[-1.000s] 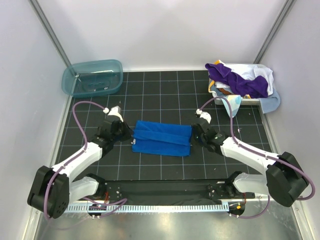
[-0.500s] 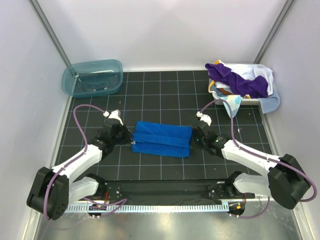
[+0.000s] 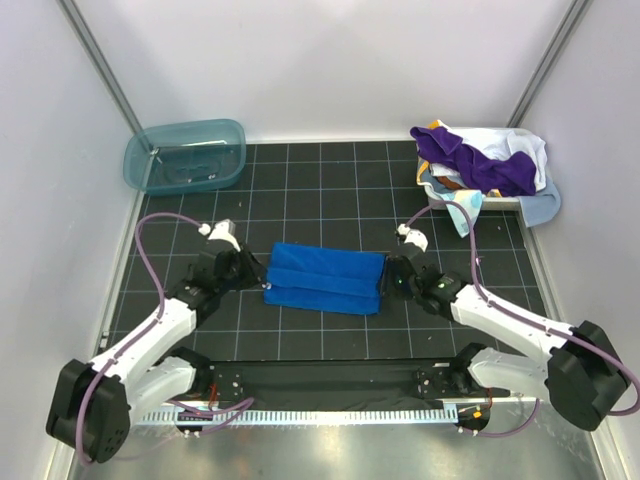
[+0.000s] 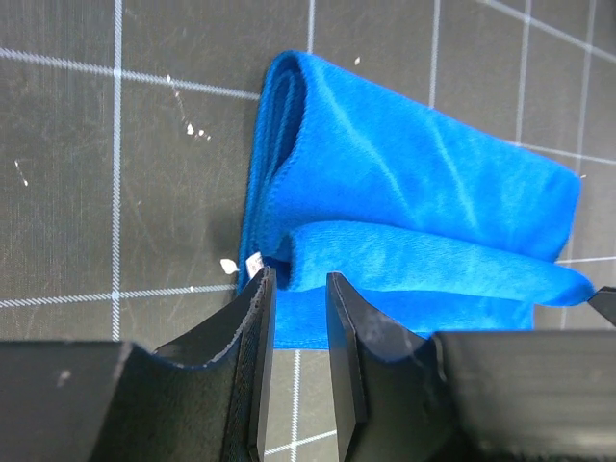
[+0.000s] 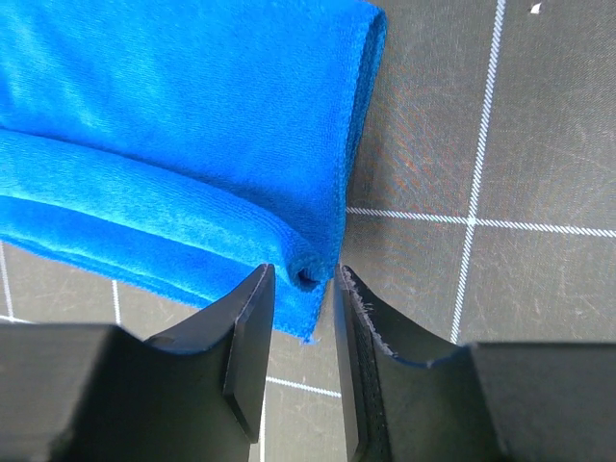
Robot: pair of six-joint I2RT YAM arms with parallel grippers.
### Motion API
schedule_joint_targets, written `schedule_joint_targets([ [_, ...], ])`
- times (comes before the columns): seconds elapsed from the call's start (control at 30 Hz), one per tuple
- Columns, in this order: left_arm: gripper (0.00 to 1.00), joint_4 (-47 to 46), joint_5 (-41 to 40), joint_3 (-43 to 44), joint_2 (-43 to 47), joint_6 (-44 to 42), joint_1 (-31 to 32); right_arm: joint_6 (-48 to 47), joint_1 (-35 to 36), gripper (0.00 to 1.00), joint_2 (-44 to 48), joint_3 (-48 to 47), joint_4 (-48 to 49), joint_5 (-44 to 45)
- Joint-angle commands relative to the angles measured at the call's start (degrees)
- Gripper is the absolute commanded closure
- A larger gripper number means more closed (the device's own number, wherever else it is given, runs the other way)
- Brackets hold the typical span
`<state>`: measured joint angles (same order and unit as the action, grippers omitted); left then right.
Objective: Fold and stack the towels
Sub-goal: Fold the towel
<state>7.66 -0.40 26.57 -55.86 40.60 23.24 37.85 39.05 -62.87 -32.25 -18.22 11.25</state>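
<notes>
A royal blue towel [image 3: 325,278], folded into a long band, lies flat on the black grid mat. My left gripper [image 3: 252,272] is at its left end, partly open. In the left wrist view [image 4: 299,279] its fingertips straddle the towel's near left corner [image 4: 404,192] beside a small white tag. My right gripper [image 3: 391,281] is at the towel's right end, partly open. In the right wrist view [image 5: 303,279] its fingertips stand either side of the rolled fold at the towel's [image 5: 173,115] near right corner. Neither grips the cloth. A deep purple towel [image 3: 470,160] and white, light blue and orange-brown ones are heaped at the back right.
A white plastic basket [image 3: 478,200] holds the towel heap at the back right. A teal translucent tub [image 3: 185,155] stands at the back left. Grey walls close in both sides and the back. A metal rail runs along the near edge.
Both grippers have moved a little toward the near edge along the blue towel's short ends. The towel has not visibly moved.
</notes>
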Motion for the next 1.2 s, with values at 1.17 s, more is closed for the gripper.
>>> schedule_joint_targets([
  [1.17,0.79,10.00,-6.98,17.73,-25.37,1.94,16.31,2.32,2.52,0.62,-9.29,-6.51,0.47,-0.17],
])
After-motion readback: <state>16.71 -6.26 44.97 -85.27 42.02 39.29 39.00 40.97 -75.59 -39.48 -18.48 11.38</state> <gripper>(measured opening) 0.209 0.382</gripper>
